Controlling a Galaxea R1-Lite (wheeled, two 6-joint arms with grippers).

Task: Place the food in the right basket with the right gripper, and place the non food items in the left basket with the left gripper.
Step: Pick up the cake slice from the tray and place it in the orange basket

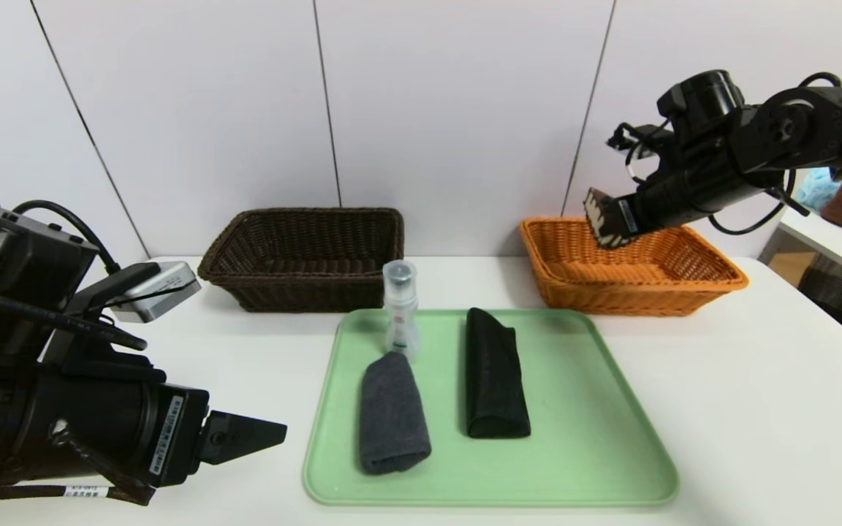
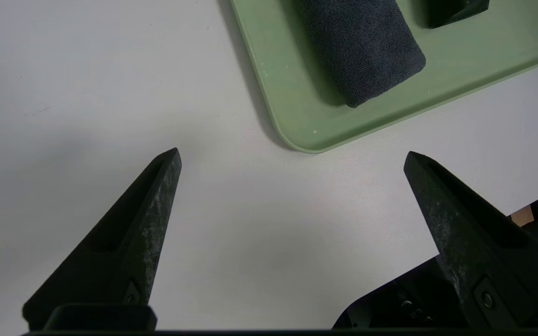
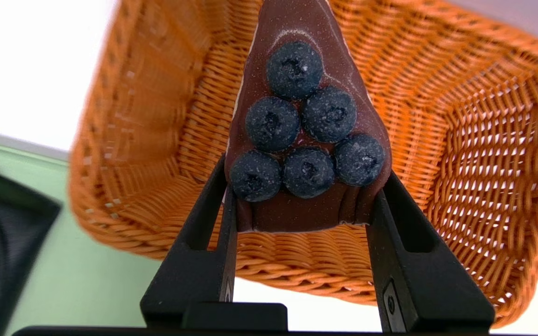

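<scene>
My right gripper [image 1: 609, 219] is shut on a chocolate cake slice [image 3: 304, 126] topped with blueberries, held in the air over the orange basket [image 1: 713, 281] at the back right. The same basket [image 3: 484, 154] fills the right wrist view below the slice. A dark brown basket [image 1: 245, 241] stands at the back left. On the green tray [image 1: 611, 438] lie a grey rolled cloth [image 1: 392, 413], a black case and a clear bottle [image 1: 400, 307]. My left gripper [image 2: 292, 156] is open and empty above bare table beside the tray's corner [image 2: 297, 135].
A second table [image 1: 837, 241] with a brown object and blue items stands at the far right. The white wall runs close behind both baskets. White tabletop [image 1: 757, 402] stretches right of the tray and in front of the left basket.
</scene>
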